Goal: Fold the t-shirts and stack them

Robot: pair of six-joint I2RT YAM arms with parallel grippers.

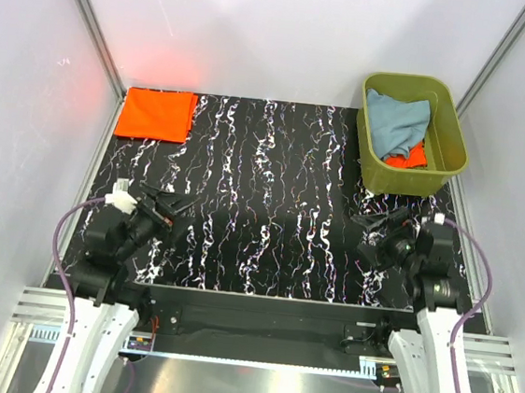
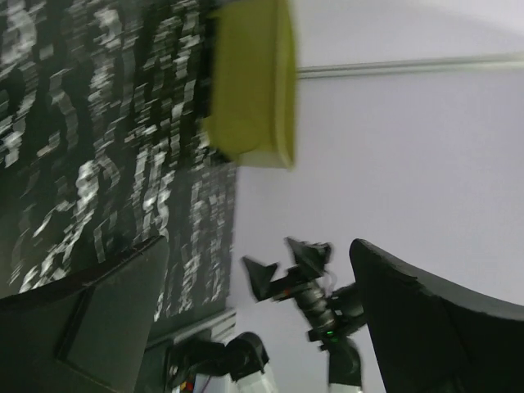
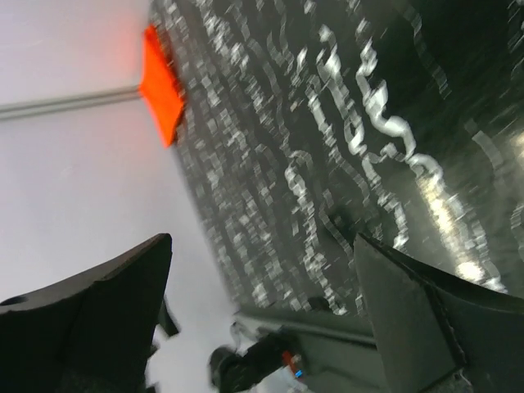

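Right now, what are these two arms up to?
Nothing is being held: the left tool and right tool are open and empty near the front edge. A folded orange-red t-shirt lies at the far left corner. A blue-grey t-shirt and a crumpled orange-red t-shirt sit in the olive tub at far right, not yet folded.

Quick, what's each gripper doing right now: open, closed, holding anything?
Left gripper: open, holding nothing.
Right gripper: open, holding nothing.
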